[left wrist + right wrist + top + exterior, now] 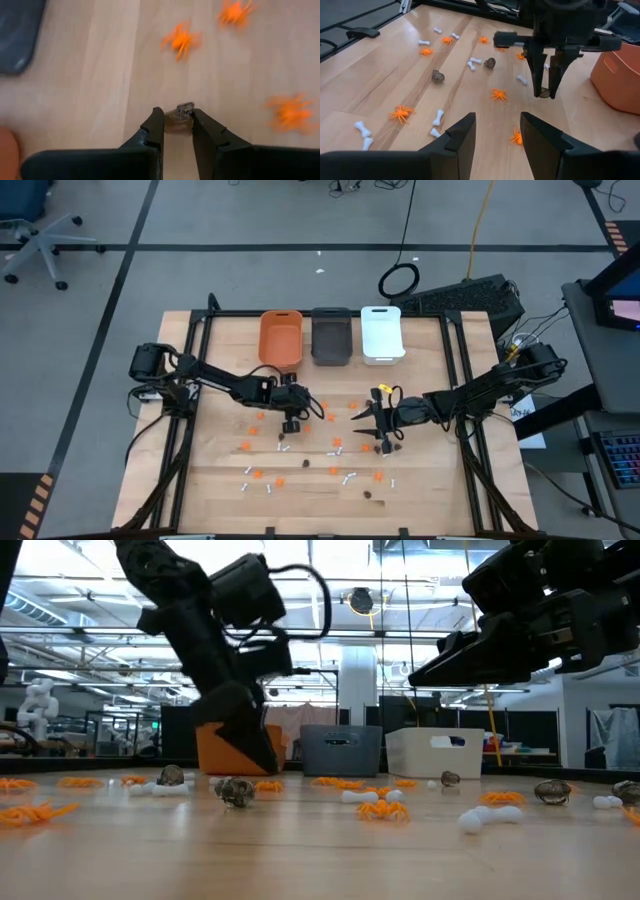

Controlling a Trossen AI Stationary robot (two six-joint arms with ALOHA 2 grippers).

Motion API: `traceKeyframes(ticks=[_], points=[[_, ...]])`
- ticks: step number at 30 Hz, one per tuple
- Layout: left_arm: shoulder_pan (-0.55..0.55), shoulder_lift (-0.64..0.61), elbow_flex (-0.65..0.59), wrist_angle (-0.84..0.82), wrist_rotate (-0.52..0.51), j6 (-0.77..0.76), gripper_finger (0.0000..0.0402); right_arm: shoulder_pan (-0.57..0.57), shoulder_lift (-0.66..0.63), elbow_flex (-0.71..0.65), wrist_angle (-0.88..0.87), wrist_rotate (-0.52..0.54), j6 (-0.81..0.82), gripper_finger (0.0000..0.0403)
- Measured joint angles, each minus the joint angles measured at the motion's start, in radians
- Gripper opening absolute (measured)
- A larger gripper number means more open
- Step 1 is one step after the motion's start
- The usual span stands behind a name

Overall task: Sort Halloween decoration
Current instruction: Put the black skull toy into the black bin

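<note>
Small Halloween decoration pieces lie scattered on the wooden table: orange spiders (499, 94), white bones (438, 117) and dark lumps (438, 76). My left gripper (291, 423) stands left of the table's middle, pointing steeply down, shut on one dark lump (183, 111). That lump also shows in the right wrist view (544, 93). My right gripper (374, 423) hovers right of the middle, above the table. It is open with nothing between its fingers (497, 127). My left gripper pinches the dark lump's two sides (176, 120) between its two fingers, at their free ends. The fingers come from above, slanting down toward the table's right side. The lump sits at the fingertips, just clear of the table.
Three bins stand side by side at the table's far edge: orange (281, 338), dark grey (331, 335) and white (381, 332). Pieces lie thickest across the table's middle and near half. The two grippers face each other, with a strip of table (335, 420) between them.
</note>
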Motion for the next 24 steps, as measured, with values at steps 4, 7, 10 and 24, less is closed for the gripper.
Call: traceKeyframes(ticks=[4,7,10,24], points=[[-0.021,-0.001,0.049,-0.034,-0.006,0.024,0.0056,0.000,0.000,0.000,0.000,0.000,0.007,0.0139],[-0.041,-0.001,0.088,-0.058,-0.034,0.053,0.0055,0.000,0.000,0.000,0.000,0.000,0.007,0.0139],[-0.061,-0.001,0.139,-0.096,-0.067,0.108,0.0055,0.000,0.000,0.000,0.000,0.000,0.007,0.0139],[-0.173,-0.004,0.362,-0.194,-0.214,0.487,0.0055,0.000,0.000,0.000,0.000,0.005,0.008,0.0139]])
